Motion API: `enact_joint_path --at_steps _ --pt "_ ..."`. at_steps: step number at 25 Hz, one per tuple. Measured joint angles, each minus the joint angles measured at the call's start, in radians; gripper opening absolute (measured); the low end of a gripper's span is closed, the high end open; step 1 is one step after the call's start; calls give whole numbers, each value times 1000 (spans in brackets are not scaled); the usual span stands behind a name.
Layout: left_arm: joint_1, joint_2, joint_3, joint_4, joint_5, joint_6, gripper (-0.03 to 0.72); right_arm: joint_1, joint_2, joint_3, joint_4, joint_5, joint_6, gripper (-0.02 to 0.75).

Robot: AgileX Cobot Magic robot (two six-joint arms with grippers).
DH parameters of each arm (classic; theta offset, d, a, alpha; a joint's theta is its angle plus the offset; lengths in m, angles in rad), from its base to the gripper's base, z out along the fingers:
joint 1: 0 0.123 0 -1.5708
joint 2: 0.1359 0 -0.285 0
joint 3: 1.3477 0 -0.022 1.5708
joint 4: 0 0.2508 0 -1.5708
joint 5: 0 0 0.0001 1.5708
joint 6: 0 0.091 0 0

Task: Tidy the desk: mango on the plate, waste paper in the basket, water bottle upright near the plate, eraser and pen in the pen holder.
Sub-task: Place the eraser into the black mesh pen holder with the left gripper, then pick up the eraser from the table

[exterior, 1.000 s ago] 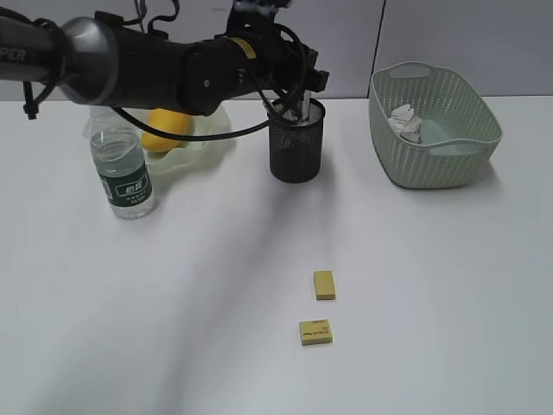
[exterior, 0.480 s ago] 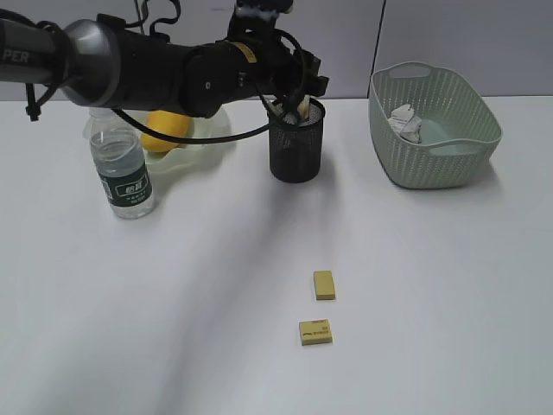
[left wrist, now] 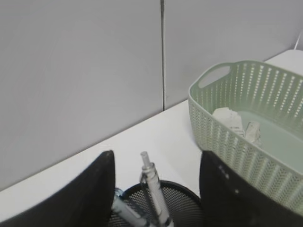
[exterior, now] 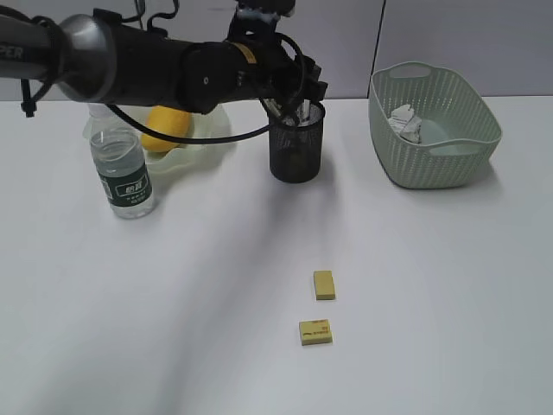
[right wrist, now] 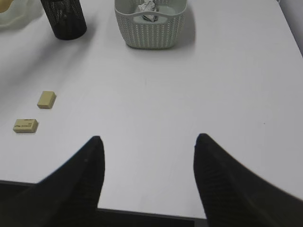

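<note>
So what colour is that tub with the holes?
Pale sage green basket, clearest in the exterior view.

A glossy black robot arm (exterior: 173,73) with a rounded silver-grey joint (exterior: 82,52), thin black cables looping beneath it, partial white lettering, a small yellow label, and matte black tapered fingers (right wrist: 78,182).

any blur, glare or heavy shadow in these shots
Exterior view: even light, a soft diagonal shadow of the arm across the desk, everything sharp. Left wrist view: the left tool's fingers are dark and blurred, the basket fairly sharp. Right wrist view: the right tool's fingers are blurred black shapes, no glare.
</note>
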Motion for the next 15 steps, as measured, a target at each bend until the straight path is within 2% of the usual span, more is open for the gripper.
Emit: enact_joint_path --at_steps 4,8,15 --pt "0 -74 0 29 149 0 438 0 0 0 0 0 0 478" --pt "0 -200 -18 41 383 0 438 0 0 0 0 0 0 478" --pt "9 -338 -106 -54 902 -13 438 0 0 0 0 0 0 478"
